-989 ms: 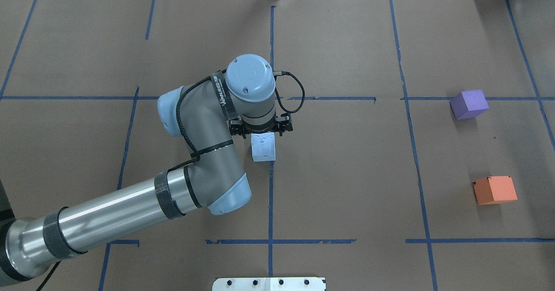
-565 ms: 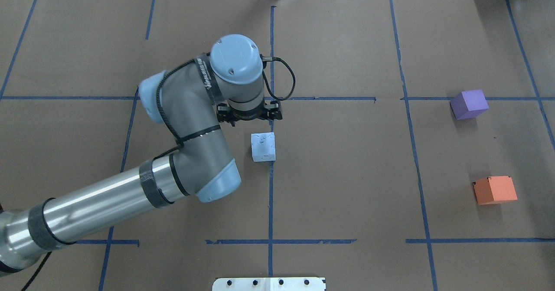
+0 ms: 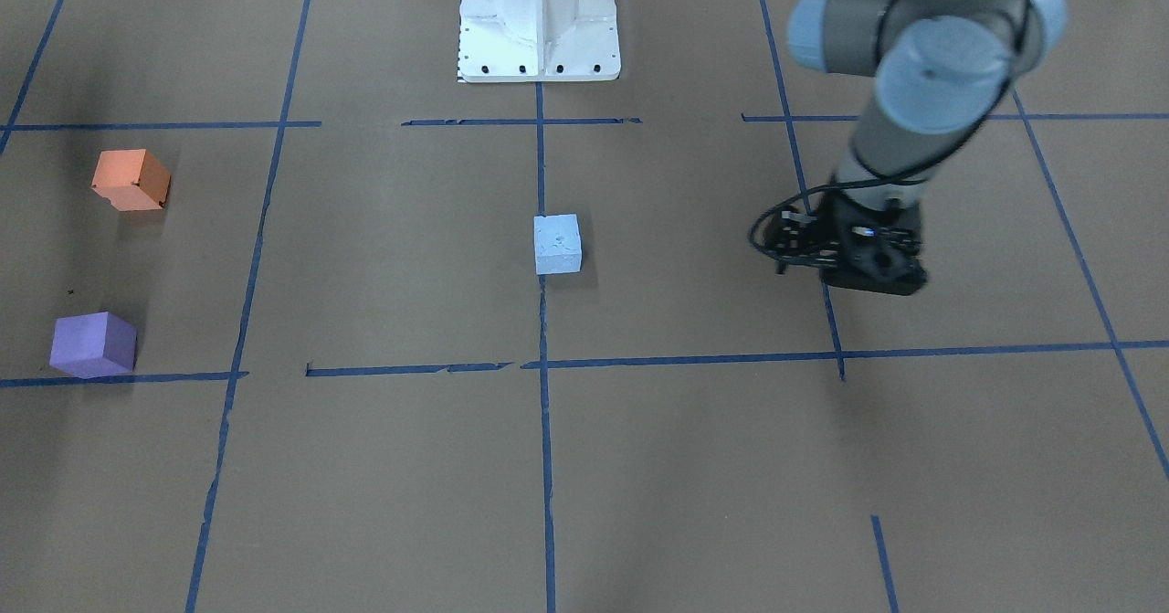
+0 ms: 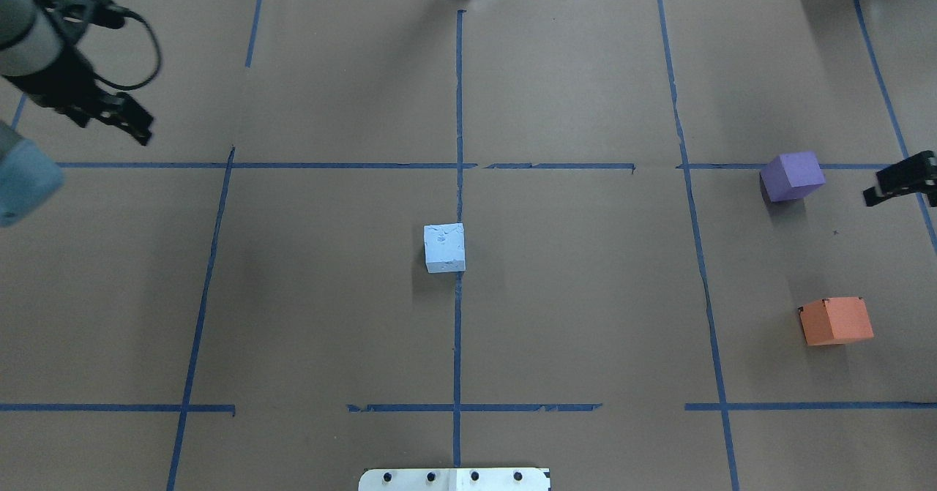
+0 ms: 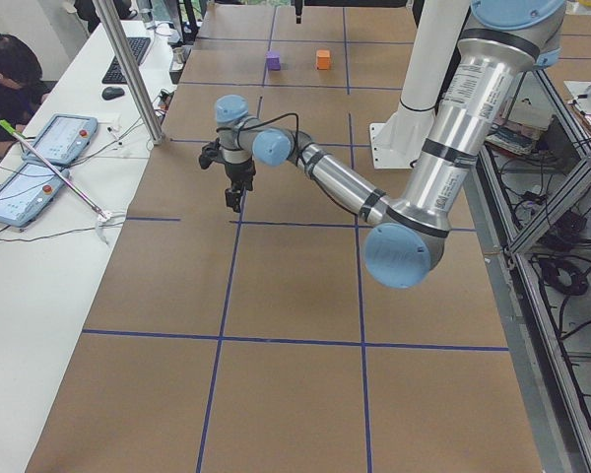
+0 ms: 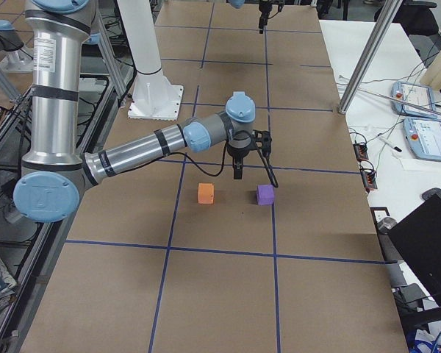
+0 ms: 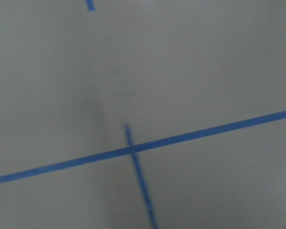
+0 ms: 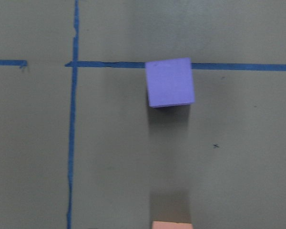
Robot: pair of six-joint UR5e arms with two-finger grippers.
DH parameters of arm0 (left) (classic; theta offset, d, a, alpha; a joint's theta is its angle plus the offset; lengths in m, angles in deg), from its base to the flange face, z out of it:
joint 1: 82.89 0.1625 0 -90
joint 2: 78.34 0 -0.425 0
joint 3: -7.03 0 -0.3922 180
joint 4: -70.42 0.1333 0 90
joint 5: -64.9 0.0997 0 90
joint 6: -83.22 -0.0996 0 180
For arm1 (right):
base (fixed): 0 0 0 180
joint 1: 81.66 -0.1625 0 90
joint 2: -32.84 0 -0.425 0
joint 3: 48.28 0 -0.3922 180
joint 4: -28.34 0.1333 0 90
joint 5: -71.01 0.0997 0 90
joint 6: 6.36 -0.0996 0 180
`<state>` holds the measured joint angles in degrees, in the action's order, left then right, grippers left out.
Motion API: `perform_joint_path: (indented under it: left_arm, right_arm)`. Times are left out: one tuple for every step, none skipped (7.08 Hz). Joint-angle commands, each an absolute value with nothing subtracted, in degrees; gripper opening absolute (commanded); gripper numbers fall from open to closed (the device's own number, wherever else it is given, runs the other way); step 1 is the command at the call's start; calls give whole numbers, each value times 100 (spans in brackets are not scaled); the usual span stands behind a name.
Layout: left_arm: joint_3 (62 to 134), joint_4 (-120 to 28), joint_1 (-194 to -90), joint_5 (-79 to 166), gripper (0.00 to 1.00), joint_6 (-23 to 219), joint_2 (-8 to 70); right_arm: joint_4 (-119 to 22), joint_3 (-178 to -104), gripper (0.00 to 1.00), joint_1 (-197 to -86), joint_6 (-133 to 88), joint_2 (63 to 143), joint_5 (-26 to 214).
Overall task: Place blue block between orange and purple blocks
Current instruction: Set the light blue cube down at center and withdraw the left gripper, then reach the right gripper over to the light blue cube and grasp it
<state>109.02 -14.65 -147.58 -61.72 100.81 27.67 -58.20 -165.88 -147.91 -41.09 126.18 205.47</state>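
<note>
The light blue block (image 4: 444,247) stands alone at the table's centre on a tape line, also in the front view (image 3: 557,244). The purple block (image 4: 792,175) and the orange block (image 4: 837,320) stand apart at the right, with bare paper between them. My left gripper (image 4: 117,119) is far off at the back left, empty, and looks open. My right gripper (image 4: 899,184) shows at the right edge, just right of the purple block, above the table and empty, its jaws apart. The right wrist view shows the purple block (image 8: 170,82) and the orange block's edge (image 8: 171,224) below it.
The robot's white base plate (image 4: 454,478) is at the near edge. Blue tape lines cross the brown paper. A metal post (image 5: 128,69) and an operator's desk with tablets (image 5: 39,148) stand along the far side.
My left arm has swung away from the blue block to the far back left. My right gripper has come into view beside the purple block. The blue block has not moved.
</note>
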Motion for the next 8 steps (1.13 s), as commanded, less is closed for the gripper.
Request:
perform_joint_path:
  left_arm:
    - [10881,-1475,-16036,-6544,100,8389,1679]
    - [10837,-1484,-16363,-6544,100,7896,1284]
    - [10819,-1501,-16783,-6718,100,7639,923]
    - [10993,-1493,-17031,-7155,100,7697,719]
    - [11064,-1493,-17042,-7229,100,7715,709]
    - [11056,-1493,-17043,-7230,100,7715,717]
    - [11056,-1493,-17043,-7230,100,7715,717]
    - [11048,-1493,-17043,-7230,100,7706,717]
  right_arm:
    - [-5893,-16632,100,-13210,-6251,11263,19859]
    - [-6172,-16527,100,-12506,-7044,10586,19341]
    - [-6723,-16282,100,-12064,-7305,9787,18944]
    - [-7042,-15941,100,-11703,-7412,9161,18610]
    - [-7028,-15476,100,-11368,-7543,8642,18171]
    - [-7019,-14854,100,-11139,-7823,8053,17975]
    - [-7010,-14421,100,-10989,-7843,7708,17782]
    - [-6932,-14017,100,-10926,-7835,7418,17693]
